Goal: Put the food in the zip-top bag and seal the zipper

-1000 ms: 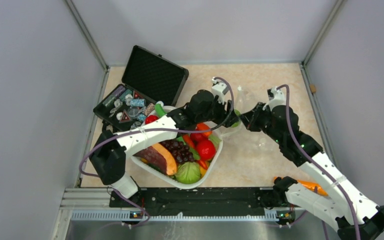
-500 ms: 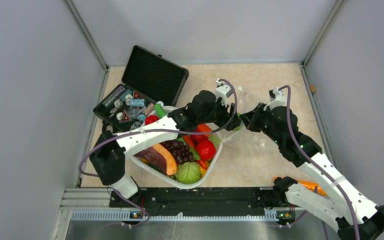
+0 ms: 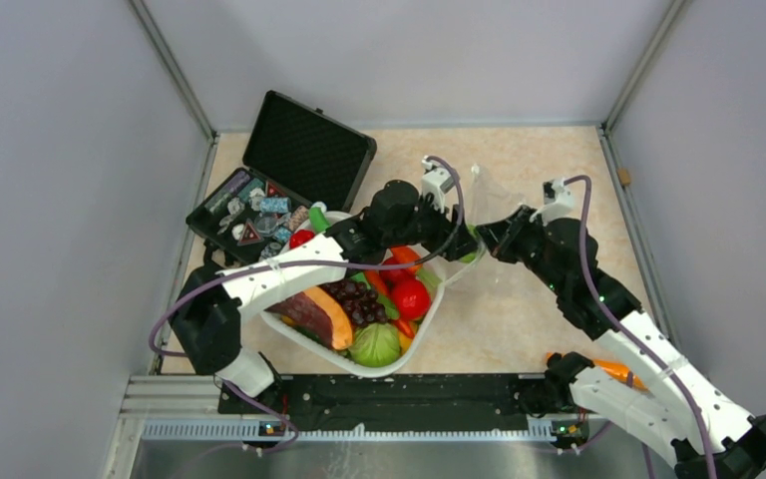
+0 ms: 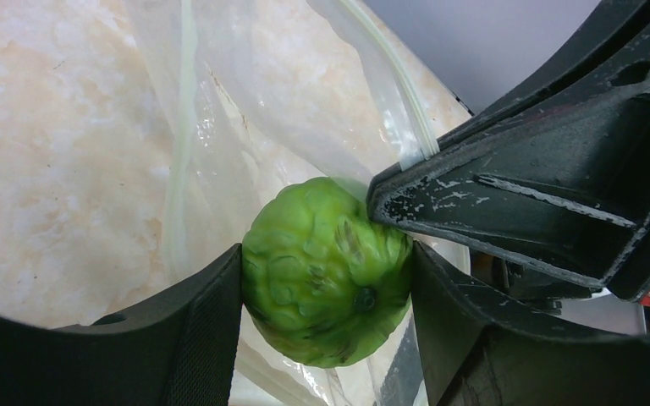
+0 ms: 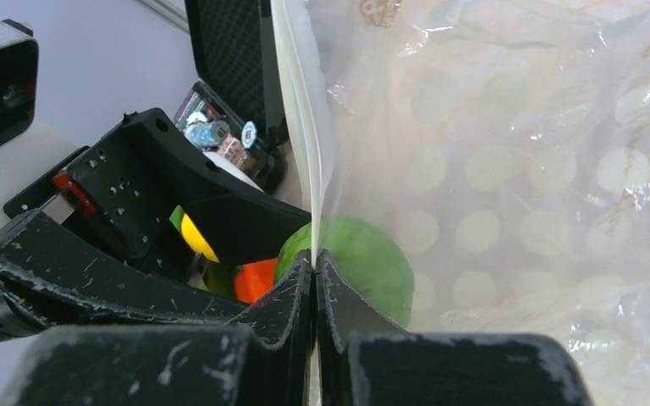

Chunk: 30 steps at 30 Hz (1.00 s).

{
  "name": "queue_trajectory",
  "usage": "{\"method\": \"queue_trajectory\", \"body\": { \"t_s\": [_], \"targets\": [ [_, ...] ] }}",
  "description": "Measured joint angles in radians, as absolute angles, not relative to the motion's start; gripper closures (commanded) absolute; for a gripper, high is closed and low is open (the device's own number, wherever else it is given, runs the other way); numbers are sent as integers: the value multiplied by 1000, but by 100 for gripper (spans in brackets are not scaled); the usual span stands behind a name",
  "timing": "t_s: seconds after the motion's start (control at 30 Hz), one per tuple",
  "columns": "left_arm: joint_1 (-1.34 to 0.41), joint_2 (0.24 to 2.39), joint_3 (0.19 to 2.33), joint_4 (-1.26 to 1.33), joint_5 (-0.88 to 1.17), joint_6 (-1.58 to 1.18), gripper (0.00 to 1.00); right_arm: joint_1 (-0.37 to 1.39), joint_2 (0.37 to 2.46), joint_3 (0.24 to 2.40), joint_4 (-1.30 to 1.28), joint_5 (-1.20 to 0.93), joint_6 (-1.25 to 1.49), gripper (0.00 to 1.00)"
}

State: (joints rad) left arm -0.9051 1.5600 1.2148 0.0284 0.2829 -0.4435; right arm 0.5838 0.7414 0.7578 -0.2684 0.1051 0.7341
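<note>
My left gripper (image 4: pixel 327 264) is shut on a small green bumpy piece of food (image 4: pixel 326 271), gripping it on both sides right at the mouth of the clear zip-top bag (image 4: pixel 245 127). My right gripper (image 5: pixel 315 258) is shut on the bag's zipper (image 5: pixel 300 127) and holds that edge up. Through the plastic in the right wrist view I see the green piece (image 5: pixel 372 262). From above, both grippers meet beside the basket: the left gripper (image 3: pixel 462 239), the right gripper (image 3: pixel 486 232) and the bag (image 3: pixel 519 274).
A white oval basket (image 3: pixel 429 317) below the left arm holds a red tomato (image 3: pixel 411 297), dark grapes (image 3: pixel 359 299), a papaya slice (image 3: pixel 324 314) and a green cabbage (image 3: pixel 374 344). An open black case (image 3: pixel 304 150) sits at the back left. An orange piece (image 3: pixel 618 371) lies by the right arm's base.
The left gripper, still holding the green piece, pushed toward the bag's mouth and drew back slightly. The right arm turned a little, and still holds the bag's edge at about the same height.
</note>
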Motion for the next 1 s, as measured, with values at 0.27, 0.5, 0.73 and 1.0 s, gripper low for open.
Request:
{"method": "queue_trajectory", "body": {
  "t_s": [0.27, 0.5, 0.73, 1.0],
  "targets": [
    [-905, 1560, 1216, 25, 189, -433, 15, 581, 713, 758, -281, 77, 738, 100],
    [-905, 1560, 1216, 15, 139, -406, 1, 580, 700, 762, -331, 105, 733, 100],
    [-904, 1494, 1211, 27, 190, -361, 1, 577, 700, 794, -420, 197, 685, 100],
    [-904, 1382, 1183, 37, 162, -312, 1, 573, 686, 815, -454, 232, 601, 100]
  ]
}}
